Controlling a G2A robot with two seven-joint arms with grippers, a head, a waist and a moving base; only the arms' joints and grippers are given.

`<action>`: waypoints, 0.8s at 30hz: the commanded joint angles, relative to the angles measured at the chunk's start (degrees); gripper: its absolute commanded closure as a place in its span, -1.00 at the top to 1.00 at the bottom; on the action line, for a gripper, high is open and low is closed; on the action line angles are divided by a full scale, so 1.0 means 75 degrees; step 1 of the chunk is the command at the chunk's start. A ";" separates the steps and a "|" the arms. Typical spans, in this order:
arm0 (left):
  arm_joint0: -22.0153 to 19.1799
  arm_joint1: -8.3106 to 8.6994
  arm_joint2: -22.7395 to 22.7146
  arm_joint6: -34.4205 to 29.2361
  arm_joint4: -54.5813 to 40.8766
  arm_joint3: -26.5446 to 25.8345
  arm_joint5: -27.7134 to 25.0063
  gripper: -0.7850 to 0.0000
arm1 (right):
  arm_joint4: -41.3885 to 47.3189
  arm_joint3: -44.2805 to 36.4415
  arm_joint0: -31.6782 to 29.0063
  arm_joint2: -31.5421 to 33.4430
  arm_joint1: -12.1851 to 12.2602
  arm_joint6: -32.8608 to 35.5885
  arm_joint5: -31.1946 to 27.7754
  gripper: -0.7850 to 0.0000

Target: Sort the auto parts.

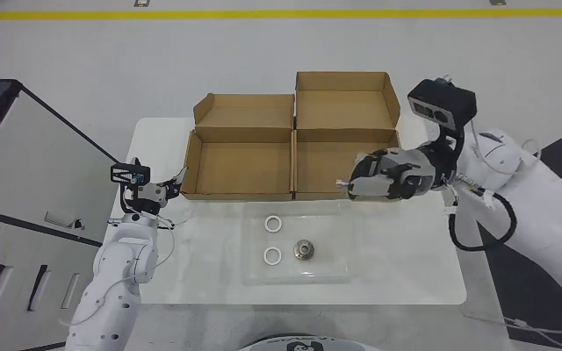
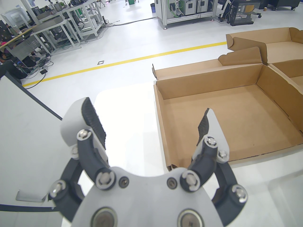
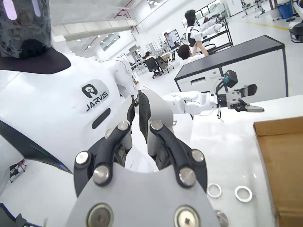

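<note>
- At centre right of the top view, the right gripper point(image 1: 341, 184) lies turned sideways over the front wall of the right cardboard box point(image 1: 344, 162). Its fingers are drawn nearly together, and I cannot tell whether anything is pinched between them.
- At lower centre, the upper white ring point(image 1: 274, 224), the lower white ring point(image 1: 273, 256) and a round metal part point(image 1: 303, 249) lie in a clear tray point(image 1: 338, 263).
- At centre left, the left gripper point(image 1: 164, 188) sits spread wide and empty beside the left cardboard box point(image 1: 237, 167).
- Likely risks: a flat ring could skid from the pads, the tray could slide under a push, or a low wrist could catch a box wall.
</note>
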 commanded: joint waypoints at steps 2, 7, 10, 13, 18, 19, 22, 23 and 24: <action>0.0000 0.0000 0.0000 0.0000 0.0000 0.0000 0.0000 1.00 | 0.0292 -0.0068 0.0232 -0.0131 -0.0123 0.0042 0.0042 -1.00; 0.0000 0.0000 0.0000 0.0000 0.0000 0.0000 0.0000 1.00 | 0.0879 -0.0287 0.0560 -0.0406 -0.0384 0.0024 0.0023 -1.00; 0.0000 0.0000 0.0000 0.0000 0.0000 0.0000 0.0000 1.00 | 0.1311 -0.0408 0.0738 -0.0526 -0.0555 0.0020 0.0019 -1.00; 0.0000 0.0000 0.0000 0.0000 0.0000 0.0000 0.0000 1.00 | 0.1742 -0.0477 0.0883 -0.0595 -0.0736 0.0071 0.0069 -1.00; 0.0000 0.0000 0.0000 0.0000 0.0000 0.0000 0.0000 1.00 | 0.2686 -0.0624 0.0979 -0.0581 -0.1087 0.0273 0.0270 -1.00; 0.0000 0.0000 0.0000 0.0000 0.0000 0.0000 0.0000 1.00 | 0.2879 -0.0638 0.0969 -0.0548 -0.1164 0.0353 0.0351 -1.00; 0.0000 0.0000 0.0000 0.0000 0.0000 0.0000 0.0000 1.00 | 0.3497 -0.0677 0.0872 -0.0367 -0.1416 0.0697 0.0694 -1.00; 0.0000 0.0000 0.0000 0.0000 0.0000 0.0000 0.0000 1.00 | 0.3675 -0.0686 0.0823 -0.0276 -0.1507 0.0848 0.0845 -1.00; 0.0000 0.0000 0.0000 0.0000 0.0000 0.0000 0.0000 1.00 | 0.3815 -0.0671 0.0769 -0.0173 -0.1599 0.1024 0.1021 -1.00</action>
